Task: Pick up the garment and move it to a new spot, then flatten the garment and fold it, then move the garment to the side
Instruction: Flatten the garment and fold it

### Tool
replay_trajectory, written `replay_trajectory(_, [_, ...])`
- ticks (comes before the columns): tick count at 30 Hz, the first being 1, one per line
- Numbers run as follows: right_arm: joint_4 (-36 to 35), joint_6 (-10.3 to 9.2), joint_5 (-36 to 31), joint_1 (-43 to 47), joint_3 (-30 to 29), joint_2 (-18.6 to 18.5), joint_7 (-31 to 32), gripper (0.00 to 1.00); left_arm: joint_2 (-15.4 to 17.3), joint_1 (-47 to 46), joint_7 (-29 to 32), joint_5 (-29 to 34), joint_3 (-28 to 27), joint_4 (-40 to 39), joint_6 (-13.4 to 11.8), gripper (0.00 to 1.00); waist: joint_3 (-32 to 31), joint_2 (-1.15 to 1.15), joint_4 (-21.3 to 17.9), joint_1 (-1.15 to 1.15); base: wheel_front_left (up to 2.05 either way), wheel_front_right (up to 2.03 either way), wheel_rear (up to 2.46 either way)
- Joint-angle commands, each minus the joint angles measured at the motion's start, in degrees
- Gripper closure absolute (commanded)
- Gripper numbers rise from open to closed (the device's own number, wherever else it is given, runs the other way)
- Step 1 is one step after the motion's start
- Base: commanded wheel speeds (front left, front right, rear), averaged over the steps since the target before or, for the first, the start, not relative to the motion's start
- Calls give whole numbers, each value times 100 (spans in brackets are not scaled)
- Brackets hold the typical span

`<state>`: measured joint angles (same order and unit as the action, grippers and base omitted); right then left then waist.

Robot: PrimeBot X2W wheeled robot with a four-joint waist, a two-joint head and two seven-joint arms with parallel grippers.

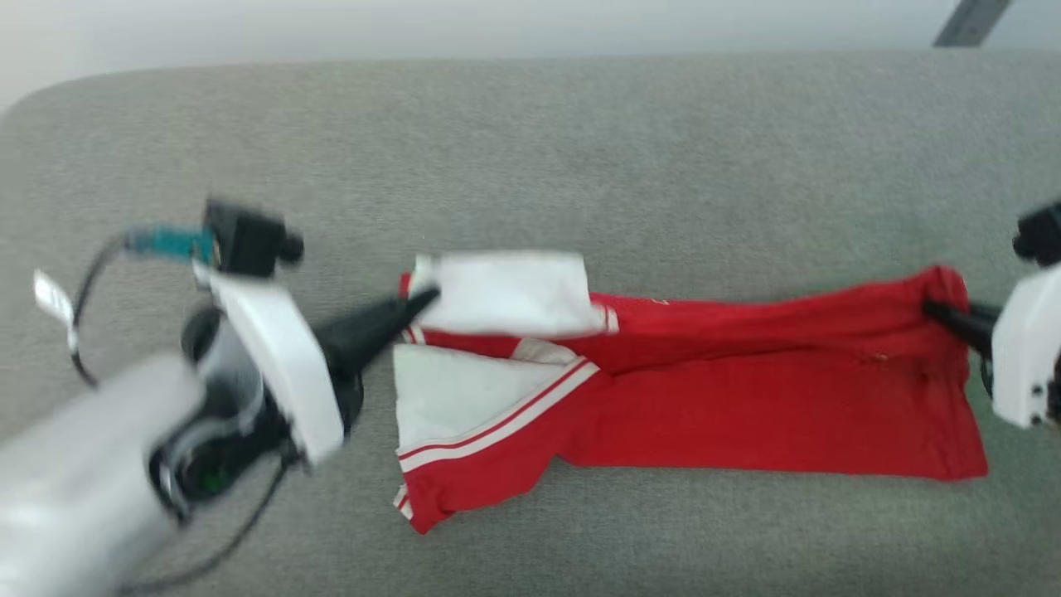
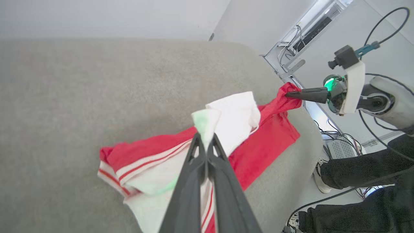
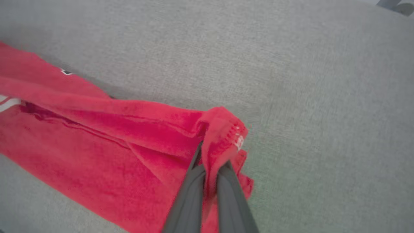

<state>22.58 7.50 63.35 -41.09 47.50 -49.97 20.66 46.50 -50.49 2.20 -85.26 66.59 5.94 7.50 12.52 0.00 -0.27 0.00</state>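
left fingers (image 1: 373,327) — I pinch the garment's (image 1: 746,398) white sleeve | right fingers (image 1: 953,319) — I pinch its red corner | lying on grey surface (image 1: 580,149)

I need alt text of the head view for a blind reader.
A red garment with white sleeves lies stretched across a grey surface. The left gripper pinches a white sleeve at one end; the right gripper pinches a red corner at the other.

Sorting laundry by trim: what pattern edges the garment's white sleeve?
The garment has red-and-white striped sleeve trim, clearest in the head view.
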Motion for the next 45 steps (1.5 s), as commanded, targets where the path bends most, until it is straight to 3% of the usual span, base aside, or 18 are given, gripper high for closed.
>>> replay_trajectory(1, [-47,-2,34,129,-67,-57,-58,100,16,179,-89,10,48,-81,-8,100,-96,0,121,0,0,0,0])
replay_trajectory(4, [-195,-2,76,546,-216,-195,-180,100,178,608,-427,84,152,-224,-9,100,-81,0,165,0,0,0,0])
replay_trajectory(9, [-305,-2,-33,1053,-490,-295,-320,100,91,1106,-828,105,266,-147,-9,100,30,0,208,0,0,0,0])
replay_trajectory(23, [13,-2,-663,1266,-955,422,-282,100,-810,1437,-1219,356,453,1568,-14,100,383,0,10,0,0,0,0])
replay_trajectory(24, [21,-2,-682,1273,-967,458,-277,87,-861,1446,-1248,351,460,1620,-14,100,380,0,4,0,0,0,0])
replay_trajectory(25, [31,-2,-689,1286,-1009,485,-306,72,-884,1449,-1284,348,461,1664,-13,96,373,0,2,0,0,0,0])
replay_trajectory(27, [34,-2,-739,1336,-1097,485,-351,0,-927,1449,-1344,401,475,1719,-12,68,346,0,5,0,0,0,0])
replay_trajectory(28, [17,-2,-761,1367,-1139,467,-356,0,-934,1454,-1394,429,472,1749,-12,55,326,0,10,0,0,0,0])
replay_trajectory(29, [-8,-2,-767,1396,-1202,448,-376,0,-948,1476,-1440,406,448,1745,-12,29,306,0,17,0,0,0,0])
replay_trajectory(31, [-64,-2,-743,1522,-1329,394,-347,0,-952,1494,-1533,424,400,1716,-11,0,242,0,60,0,0,0,0])
replay_trajectory(36, [-197,-2,-652,1888,-1685,180,-192,0,-957,1739,-1705,511,172,1631,-10,0,78,0,197,0,0,0,0])
replay_trajectory(39, [-98,-2,-593,2091,-1925,231,-96,0,-1029,1961,-1736,598,-71,1679,-10,0,-29,0,318,0,0,0,0])
replay_trajectory(45, [264,-2,-481,2373,-2204,467,99,0,-1374,2550,-1746,1232,-1198,1915,-94,0,-194,0,617,0,0,0,0])
